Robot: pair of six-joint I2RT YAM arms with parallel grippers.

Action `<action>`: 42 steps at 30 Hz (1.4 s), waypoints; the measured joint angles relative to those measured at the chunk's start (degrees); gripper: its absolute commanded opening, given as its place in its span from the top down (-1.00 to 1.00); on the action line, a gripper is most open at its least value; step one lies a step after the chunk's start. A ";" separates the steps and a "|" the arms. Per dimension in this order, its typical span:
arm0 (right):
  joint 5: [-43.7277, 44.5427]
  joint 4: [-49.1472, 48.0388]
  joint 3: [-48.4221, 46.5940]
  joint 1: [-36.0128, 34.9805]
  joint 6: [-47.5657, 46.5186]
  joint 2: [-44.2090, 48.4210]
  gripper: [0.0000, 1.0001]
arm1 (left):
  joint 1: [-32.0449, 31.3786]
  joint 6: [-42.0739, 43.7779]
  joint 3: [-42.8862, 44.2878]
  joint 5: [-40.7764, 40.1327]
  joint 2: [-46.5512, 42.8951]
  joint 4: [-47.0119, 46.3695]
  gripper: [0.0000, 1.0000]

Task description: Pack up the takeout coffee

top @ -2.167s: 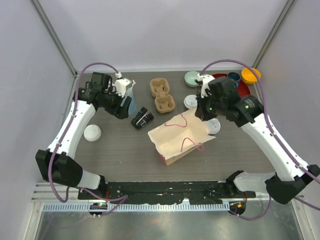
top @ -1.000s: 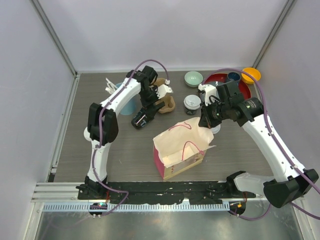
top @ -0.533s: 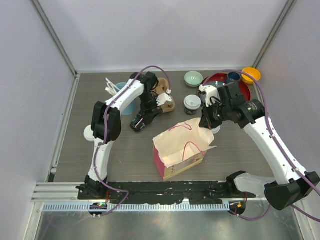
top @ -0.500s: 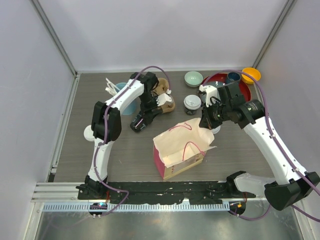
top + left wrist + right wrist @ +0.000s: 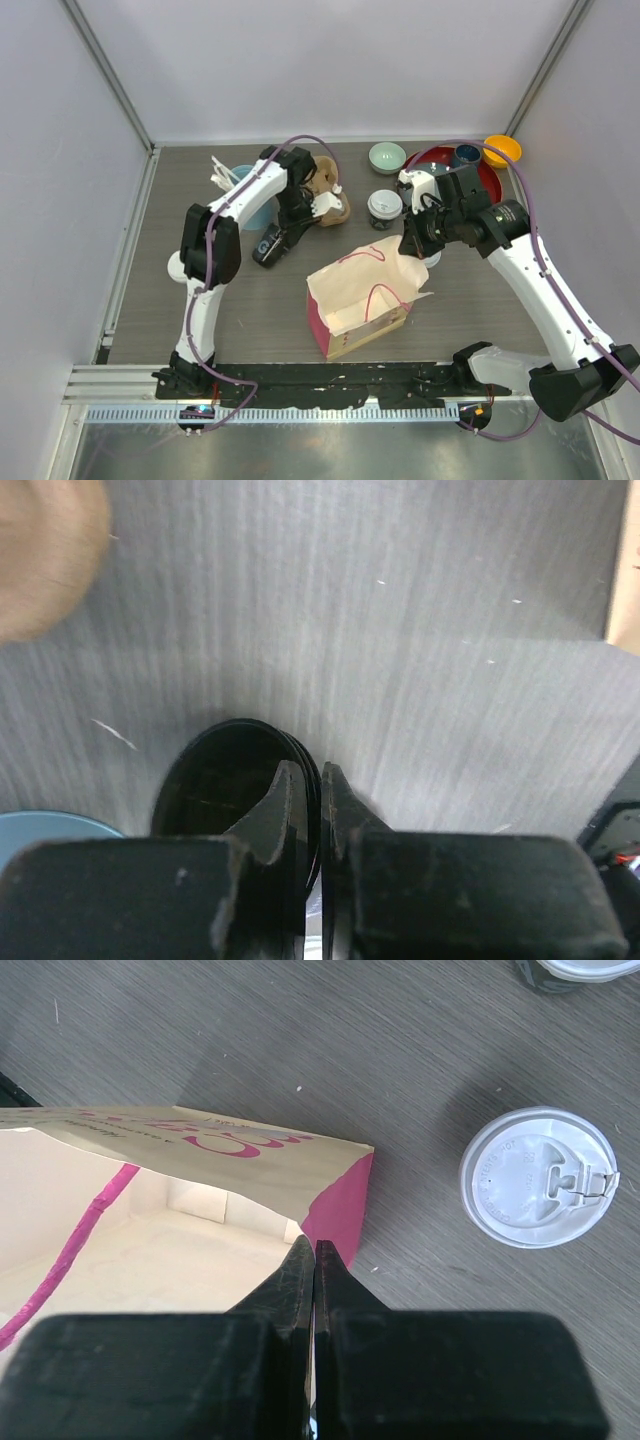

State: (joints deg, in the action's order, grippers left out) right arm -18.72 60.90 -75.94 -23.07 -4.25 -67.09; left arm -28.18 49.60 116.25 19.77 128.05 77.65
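- Top external view: a black cup (image 5: 266, 246) is seen lying on its side on the worktop (image 5: 240, 310), apart from the paper bag (image 5: 362, 290).
- Left wrist view: the left tool (image 5: 306, 788) is pressed together on that cup's rim.
- Right wrist view: the right tool (image 5: 313, 1260) is pinching the bag's upper edge, and a loose lid lies just beside the bag.
- Progress is judged early. No cup is seen inside the bag, so all packing is left.

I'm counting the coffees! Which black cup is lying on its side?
The black cup pinched in the left tool, left of the paper bag. It lies tipped over; the other cup, white-lidded, stands upright by the green bowl.
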 measured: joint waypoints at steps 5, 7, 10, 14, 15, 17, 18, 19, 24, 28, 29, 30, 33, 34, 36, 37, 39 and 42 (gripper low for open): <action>0.20 0.04 0.02 0.00 0.00 0.37 0.98 | -0.17 -2.01 -7.32 0.96 -6.64 -0.31 1.00; 0.39 0.24 0.11 0.00 0.00 0.87 0.98 | -0.17 -3.28 -11.85 1.05 -11.65 -0.74 1.00; 0.76 0.50 0.39 0.00 0.00 1.75 0.98 | -0.15 -6.47 -18.51 0.76 -21.77 -0.66 1.00; 1.07 0.52 0.70 0.00 0.04 2.12 0.98 | 0.44 -11.82 -24.65 -1.40 -36.54 -1.49 1.00; 1.07 0.46 0.74 0.00 0.04 2.14 0.98 | 0.98 -13.27 -26.40 -2.40 -40.68 -2.60 1.00; 1.03 0.37 0.83 0.00 0.04 2.14 0.98 | 3.04 -15.30 -28.00 -4.28 -45.94 -3.28 1.00; 1.01 0.28 0.94 0.00 0.04 2.23 0.98 | 5.05 -16.68 -28.76 -5.29 -48.43 -4.20 1.00; 0.96 0.17 1.07 0.00 0.04 2.34 0.98 | 7.23 -17.90 -29.24 -6.40 -50.16 -5.14 1.00; 0.57 -0.42 1.81 0.00 0.04 3.34 0.98 | 22.88 -23.74 -34.01 -13.70 -56.41 -17.25 1.00; 0.31 -0.42 1.81 0.00 0.04 3.48 0.98 | 29.79 -27.17 -43.30 -21.79 -61.20 -32.30 1.00; 0.28 -0.39 1.81 0.00 0.04 3.48 0.98 | 30.95 -28.09 -45.94 -23.76 -61.77 -36.81 1.00; 0.17 -0.39 1.81 0.00 0.04 3.48 0.98 | 32.22 -28.68 -48.37 -25.59 -61.86 -41.24 1.00; 0.09 -0.39 1.81 0.00 0.04 3.50 0.98 | 35.26 -30.03 -55.43 -29.00 -60.28 -54.16 1.00; 0.02 -0.39 1.81 0.00 0.02 3.50 0.98 | 36.20 -30.27 -57.77 -29.38 -59.32 -58.34 1.00; -0.09 -0.39 1.81 0.00 0.02 3.50 0.98 | 37.90 -30.82 -61.86 -29.33 -57.42 -65.57 1.00; -0.11 -0.39 1.81 0.00 0.02 3.50 0.98 | 38.77 -31.28 -63.65 -29.14 -56.13 -68.91 1.00; -0.17 -0.39 1.81 0.00 0.02 3.50 0.98 | 40.24 -32.20 -65.61 -28.70 -53.13 -74.05 1.00; -0.35 -0.37 1.81 0.00 0.02 3.39 0.98 | 42.23 -34.80 -66.18 -27.43 -48.02 -80.89 1.00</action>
State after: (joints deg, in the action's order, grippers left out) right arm -19.07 60.53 -74.13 -23.07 -4.23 -63.70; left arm 14.04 14.81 50.06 -7.66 80.03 -3.25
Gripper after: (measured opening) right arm 0.028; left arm 0.049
